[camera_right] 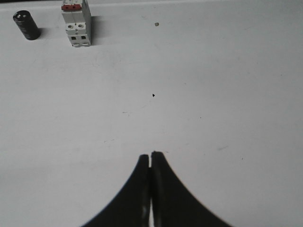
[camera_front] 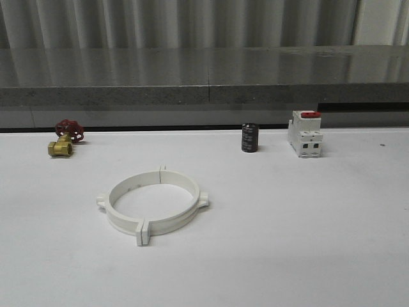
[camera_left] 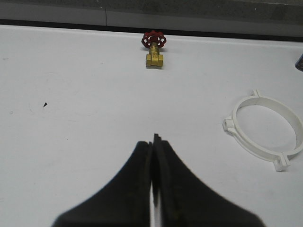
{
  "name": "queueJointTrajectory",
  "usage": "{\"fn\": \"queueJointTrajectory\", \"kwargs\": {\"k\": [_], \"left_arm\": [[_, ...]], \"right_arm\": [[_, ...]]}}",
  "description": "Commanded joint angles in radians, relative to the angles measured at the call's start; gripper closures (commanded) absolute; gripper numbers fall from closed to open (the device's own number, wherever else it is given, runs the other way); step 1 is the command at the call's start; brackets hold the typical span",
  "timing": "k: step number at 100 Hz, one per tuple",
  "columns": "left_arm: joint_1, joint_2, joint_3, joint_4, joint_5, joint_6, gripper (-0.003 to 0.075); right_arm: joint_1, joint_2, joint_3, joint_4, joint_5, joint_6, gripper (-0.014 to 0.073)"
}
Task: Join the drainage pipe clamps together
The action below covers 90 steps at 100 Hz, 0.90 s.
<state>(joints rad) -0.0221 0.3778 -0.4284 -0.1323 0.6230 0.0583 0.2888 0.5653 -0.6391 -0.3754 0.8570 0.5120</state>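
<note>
The drainage pipe clamps [camera_front: 153,203] lie joined as one ring on the white tabletop [camera_front: 307,230], left of centre. The left gripper [camera_left: 153,142] and right gripper [camera_right: 150,157] each hover with fingers pressed together, holding nothing.

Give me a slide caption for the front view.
Two white pipe clamp halves sit joined as a ring on the table, with a brass valve, capacitor and circuit breaker behind.

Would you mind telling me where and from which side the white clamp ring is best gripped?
Probably from straight above, pinching the wall of the clamp ring between two flanges: it lies flat and open-centred, so one finger fits inside and one outside, and the protruding tabs stay clear.
</note>
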Motion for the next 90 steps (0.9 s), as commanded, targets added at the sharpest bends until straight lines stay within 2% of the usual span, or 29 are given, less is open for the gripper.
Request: {"fn": "queueJointTrajectory", "kwargs": {"k": [1, 35, 48, 66, 73, 90], "left_arm": [[0.003, 0.005, -0.026, -0.017, -0.069, 0.001, 0.0741], [0.003, 0.005, -0.026, -0.017, -0.069, 0.001, 0.0741], [0.003, 0.005, -0.026, -0.017, -0.069, 0.001, 0.0741], [0.003, 0.005, -0.026, -0.017, -0.069, 0.001, 0.0741], [0.003, 0.005, -0.026, -0.017, -0.069, 0.001, 0.0741], [0.003, 0.005, -0.026, -0.017, -0.069, 0.001, 0.0741]], "right_arm": [[-0.007, 0.000, -0.025, -0.037, -0.045, -0.009, 0.0662], [-0.009, -0.012, -0.023, -0.061, -0.052, -0.009, 0.0662], [-0.032, -0.069, 0.011, -0.079, -0.135, -0.009, 0.0662], [-0.105, -0.194, 0.111, -0.042, -0.289, -0.023, 0.0662], [-0.128, -0.244, 0.152, 0.009, -0.337, -0.093, 0.0662], [-0.152, -0.362, 0.239, 0.218, -0.417, -0.412, 0.0662]]}}
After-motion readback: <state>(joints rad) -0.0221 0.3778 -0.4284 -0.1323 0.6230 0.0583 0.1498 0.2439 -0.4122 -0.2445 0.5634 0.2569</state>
